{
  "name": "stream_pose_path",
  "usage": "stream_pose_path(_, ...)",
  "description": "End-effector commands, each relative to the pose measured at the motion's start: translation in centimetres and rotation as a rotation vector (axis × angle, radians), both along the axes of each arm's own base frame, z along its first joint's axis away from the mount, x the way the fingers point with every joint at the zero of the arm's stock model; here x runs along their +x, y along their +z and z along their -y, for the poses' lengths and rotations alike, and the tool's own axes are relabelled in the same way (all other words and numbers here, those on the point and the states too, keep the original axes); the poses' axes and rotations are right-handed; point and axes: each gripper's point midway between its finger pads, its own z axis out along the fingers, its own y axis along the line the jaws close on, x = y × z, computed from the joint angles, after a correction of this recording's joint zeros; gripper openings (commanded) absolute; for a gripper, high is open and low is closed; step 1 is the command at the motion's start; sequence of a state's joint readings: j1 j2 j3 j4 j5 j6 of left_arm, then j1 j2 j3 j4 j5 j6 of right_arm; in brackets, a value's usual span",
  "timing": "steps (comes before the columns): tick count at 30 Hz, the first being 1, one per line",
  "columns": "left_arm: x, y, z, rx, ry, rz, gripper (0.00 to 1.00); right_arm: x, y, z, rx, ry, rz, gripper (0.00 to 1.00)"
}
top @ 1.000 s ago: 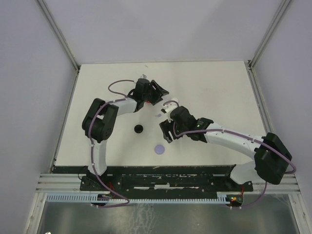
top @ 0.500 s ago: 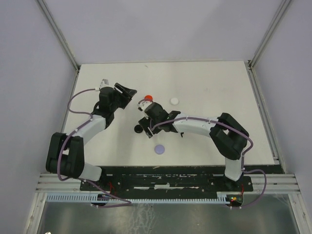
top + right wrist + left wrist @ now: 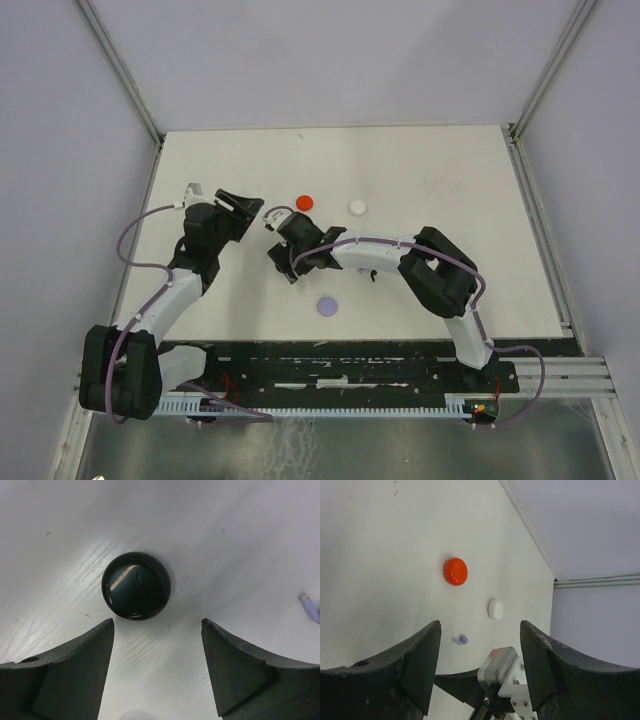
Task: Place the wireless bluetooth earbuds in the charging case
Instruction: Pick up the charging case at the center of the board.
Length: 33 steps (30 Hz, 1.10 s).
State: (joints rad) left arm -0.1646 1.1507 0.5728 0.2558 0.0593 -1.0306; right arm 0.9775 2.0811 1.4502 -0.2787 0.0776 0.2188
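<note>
A tiny lavender earbud (image 3: 462, 639) lies on the white table beyond my left gripper (image 3: 480, 652), which is open and empty. Its stem also shows at the right edge of the right wrist view (image 3: 311, 608). My right gripper (image 3: 156, 630) is open and empty, low over the table. A glossy round black disc (image 3: 136, 585) lies just beyond its fingertips. In the top view the left gripper (image 3: 243, 203) is at the left middle. The right gripper (image 3: 283, 265) is close beside it and hides the black disc there. A black earbud is also visible.
A red disc (image 3: 305, 201) and a white disc (image 3: 358, 207) lie behind the grippers, and both show in the left wrist view (image 3: 455, 571) (image 3: 495, 609). A lavender disc (image 3: 327, 306) lies nearer the bases. The black earbud lies under the right forearm.
My left gripper has pulled back to the left, away from the red disc. My right gripper has moved left and now stands over the black disc. Both stay open.
</note>
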Motion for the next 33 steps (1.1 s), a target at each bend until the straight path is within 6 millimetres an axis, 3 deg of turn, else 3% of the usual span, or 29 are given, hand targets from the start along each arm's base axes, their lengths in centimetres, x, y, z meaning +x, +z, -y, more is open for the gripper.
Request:
stream_pose_path(1,-0.6,0.2,-0.5,-0.026,-0.004,0.013,0.7,0.4,1.3,-2.5,0.046,0.037,0.022,0.78)
stream_pose_path(9,-1.7,-1.0,-1.7,-0.041,0.013,-0.006,0.71,0.6,0.6,-3.7,0.034,0.061,0.015,0.77)
stream_pose_path(21,-2.5,-3.0,-1.9,-0.061,-0.002,-0.045,0.7,0.9,-0.4,-3.4,0.016,0.096,0.057,0.47)
stream_pose_path(28,-2.7,-4.1,0.7,-0.113,-0.164,-0.069,0.71,1.4,3.2,-2.3,0.166,0.238,0.17,0.39)
stream_pose_path(33,-3.1,-3.9,3.1,-0.175,-0.326,-0.044,0.71,2.7,6.4,-0.1,0.242,0.291,0.178,0.37)
